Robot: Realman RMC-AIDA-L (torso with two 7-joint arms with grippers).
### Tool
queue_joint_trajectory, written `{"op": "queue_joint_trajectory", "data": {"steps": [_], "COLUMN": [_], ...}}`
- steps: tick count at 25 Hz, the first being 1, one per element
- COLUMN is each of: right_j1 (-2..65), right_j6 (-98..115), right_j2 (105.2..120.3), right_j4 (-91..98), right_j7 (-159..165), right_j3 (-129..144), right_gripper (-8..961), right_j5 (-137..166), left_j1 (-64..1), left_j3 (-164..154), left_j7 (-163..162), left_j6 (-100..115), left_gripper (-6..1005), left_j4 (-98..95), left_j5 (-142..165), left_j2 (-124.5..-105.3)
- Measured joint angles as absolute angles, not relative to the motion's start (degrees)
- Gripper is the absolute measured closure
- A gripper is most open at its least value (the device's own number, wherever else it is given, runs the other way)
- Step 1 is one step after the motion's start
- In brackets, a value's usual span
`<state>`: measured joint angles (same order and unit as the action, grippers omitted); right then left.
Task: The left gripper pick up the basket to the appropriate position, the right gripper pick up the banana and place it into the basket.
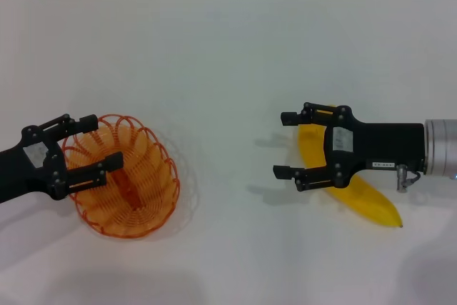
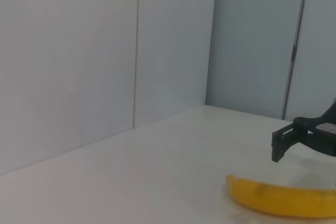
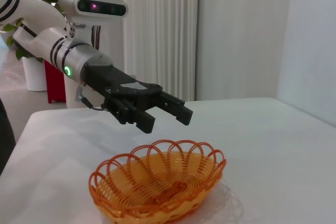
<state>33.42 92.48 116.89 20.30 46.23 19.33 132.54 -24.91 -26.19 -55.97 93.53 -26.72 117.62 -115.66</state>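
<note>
The orange wire basket sits on the white table at the left. It also shows in the right wrist view. My left gripper is open and empty. It hovers over the basket's far-left rim without touching it, as the right wrist view shows. The yellow banana lies on the table at the right. It also shows in the left wrist view. My right gripper is open and empty. It is above the banana's far end, with its palm over the banana's middle. One of its fingers shows in the left wrist view.
The white table spreads between the basket and the banana. A grey panelled wall stands behind it. In the right wrist view the robot's left arm, a curtain and a potted plant show beyond the table's edge.
</note>
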Motion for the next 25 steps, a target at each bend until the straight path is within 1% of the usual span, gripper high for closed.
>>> {"op": "queue_joint_trajectory", "data": {"steps": [17, 20, 23, 25], "right_j1": [33.53, 33.67, 34.18, 34.95], "right_j6": [92.37, 92.37, 92.5, 92.68], "right_j2": [116.81, 116.81, 116.81, 116.81], "right_j4": [20.31, 20.36, 20.51, 20.6], "right_j7": [45.79, 45.79, 45.86, 45.85], "right_j3": [19.12, 19.15, 19.16, 19.16], "right_gripper": [45, 45, 45, 45], "right_j5": [132.44, 132.42, 132.31, 132.28], "left_j1": [-25.17, -26.1, -28.13, -29.19], "left_j3": [-24.13, -22.47, -24.17, -26.31], "left_j7": [-60.16, -68.38, -81.72, -89.44], "left_j6": [93.71, 94.28, 96.02, 97.92], "left_gripper": [164, 165, 167, 168], "left_j4": [-27.54, -30.71, -37.17, -41.48], "left_j5": [116.21, 113.93, 114.6, 116.04], "left_j2": [-115.47, -114.0, -110.96, -108.52]}}
